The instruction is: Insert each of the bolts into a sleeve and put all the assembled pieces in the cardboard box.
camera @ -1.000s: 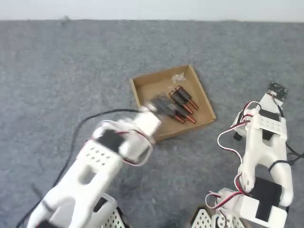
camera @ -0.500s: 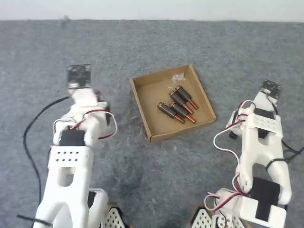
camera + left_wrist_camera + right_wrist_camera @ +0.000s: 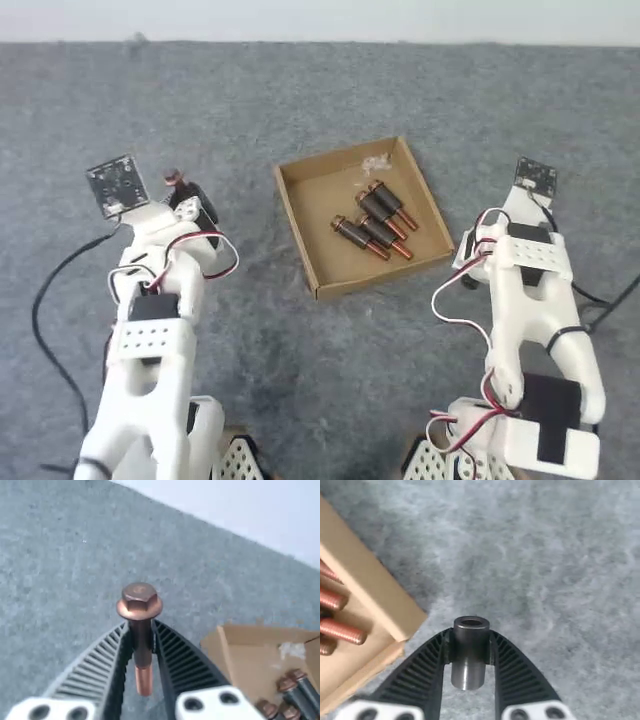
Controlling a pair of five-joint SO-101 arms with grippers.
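Progress check: we count 4 assembled pieces lying in the cardboard box. Our left gripper clamps a bare bolt well clear of the box. Our right gripper pinches an empty sleeve just beside it, so we judge 1 insertion and 1 drop remain.

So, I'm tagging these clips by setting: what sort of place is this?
Likely a robotics lab or workshop: grey felt-like mat, plain pale wall behind, cardboard box holding assembled bolts.
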